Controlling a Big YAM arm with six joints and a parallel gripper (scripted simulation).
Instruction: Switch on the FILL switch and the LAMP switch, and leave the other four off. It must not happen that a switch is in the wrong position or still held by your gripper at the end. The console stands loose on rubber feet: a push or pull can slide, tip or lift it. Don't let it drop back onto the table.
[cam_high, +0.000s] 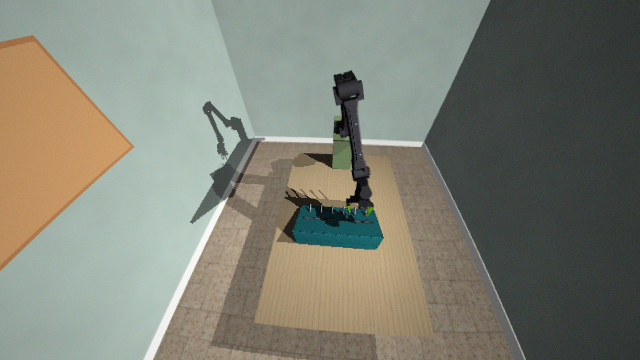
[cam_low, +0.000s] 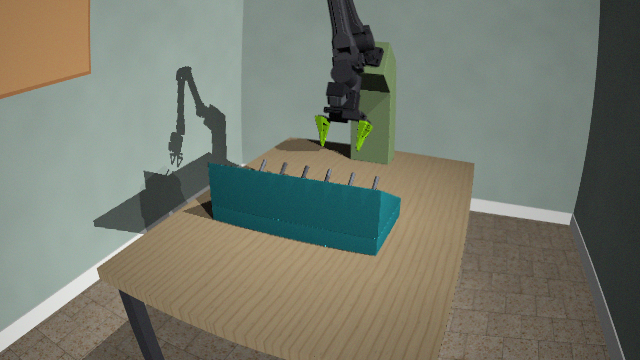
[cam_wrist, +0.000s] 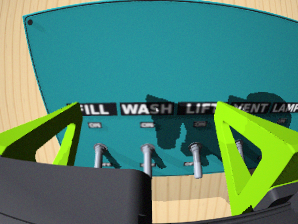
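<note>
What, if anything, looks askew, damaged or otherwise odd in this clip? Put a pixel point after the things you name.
Nothing stands out. The teal console (cam_high: 337, 239) (cam_low: 295, 205) (cam_wrist: 165, 55) sits flat on the table (cam_high: 340, 290) (cam_low: 280, 295), its visible levers look unbroken, and the open claw (cam_high: 360, 211) (cam_low: 341, 148) (cam_wrist: 148, 109) hangs above it.

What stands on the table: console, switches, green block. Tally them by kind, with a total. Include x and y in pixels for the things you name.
Console (cam_high: 337, 240) (cam_low: 295, 200) (cam_wrist: 160, 55): 1
Switches (cam_high: 321, 208) (cam_low: 305, 171) (cam_wrist: 197, 160): 6
Green block (cam_high: 341, 157) (cam_low: 375, 125): 1
Total: 8

The dark arm reaches over the teal console
</note>
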